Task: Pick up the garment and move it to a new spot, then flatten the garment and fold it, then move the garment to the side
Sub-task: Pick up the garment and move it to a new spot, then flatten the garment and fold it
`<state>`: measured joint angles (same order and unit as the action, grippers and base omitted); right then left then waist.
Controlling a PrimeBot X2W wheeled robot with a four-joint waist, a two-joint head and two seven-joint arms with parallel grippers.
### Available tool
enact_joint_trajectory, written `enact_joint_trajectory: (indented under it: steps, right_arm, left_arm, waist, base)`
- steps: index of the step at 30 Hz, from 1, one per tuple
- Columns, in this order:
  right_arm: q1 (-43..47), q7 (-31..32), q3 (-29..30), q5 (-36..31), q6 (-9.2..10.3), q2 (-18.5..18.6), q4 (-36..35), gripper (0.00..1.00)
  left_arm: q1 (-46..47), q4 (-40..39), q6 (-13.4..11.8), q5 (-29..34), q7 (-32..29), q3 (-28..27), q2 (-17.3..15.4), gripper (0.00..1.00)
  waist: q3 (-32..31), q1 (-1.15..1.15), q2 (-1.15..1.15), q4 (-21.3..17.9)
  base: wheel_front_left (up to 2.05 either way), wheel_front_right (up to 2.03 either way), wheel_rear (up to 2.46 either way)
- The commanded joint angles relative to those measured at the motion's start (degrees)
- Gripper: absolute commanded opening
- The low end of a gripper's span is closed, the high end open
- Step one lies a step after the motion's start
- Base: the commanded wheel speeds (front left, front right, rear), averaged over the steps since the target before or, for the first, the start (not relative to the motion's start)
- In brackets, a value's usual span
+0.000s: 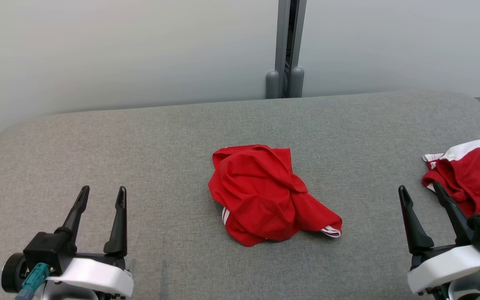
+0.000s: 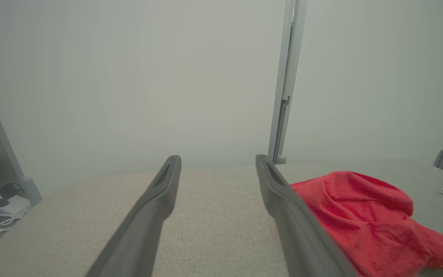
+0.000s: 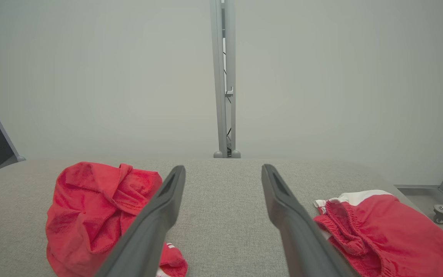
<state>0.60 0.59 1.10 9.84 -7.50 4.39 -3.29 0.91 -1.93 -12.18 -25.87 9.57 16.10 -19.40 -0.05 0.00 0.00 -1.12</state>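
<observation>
On centre of the grey surface [image 1: 140,141], red garment [image 1: 265,193] lies crumpled. Both left tool [image 1: 103,190] and right tool [image 1: 419,187] sit wide, empty, well apart from it. By right tool lies a second red garment [image 1: 473,175]. Likely nothing done: pick-up, flattening, folding, side move all remain.

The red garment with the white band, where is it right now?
In the head view the white-banded garment lies at the right edge of the grey table, beside the right pincer, apart from the crumpled red garment in the middle.
</observation>
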Motion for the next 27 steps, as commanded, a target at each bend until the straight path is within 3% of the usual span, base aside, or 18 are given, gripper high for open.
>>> enact_joint_trajectory:
  steps: [1, 27]
  right_arm:
    - [0.84, 0.52, 0.13, -0.3, 0.02, 0.15, -0.49, 1.0]
    - [0.97, 2.06, -0.21, -0.45, 0.02, 0.04, -1.63, 1.0]
  left_arm:
    - [-0.63, -0.27, -0.37, -0.11, -0.45, 0.23, -0.61, 1.0]
    - [-1.37, -1.86, -1.88, 0.28, -2.81, 1.3, -1.64, 1.0]
  waist:
    - [-0.42, 0.0, 0.0, 0.14]
    - [-0.66, 0.0, 0.0, 0.37]
  base:
    - [0.0, 0.0, 0.0]
    - [0.0, 0.0, 0.0]
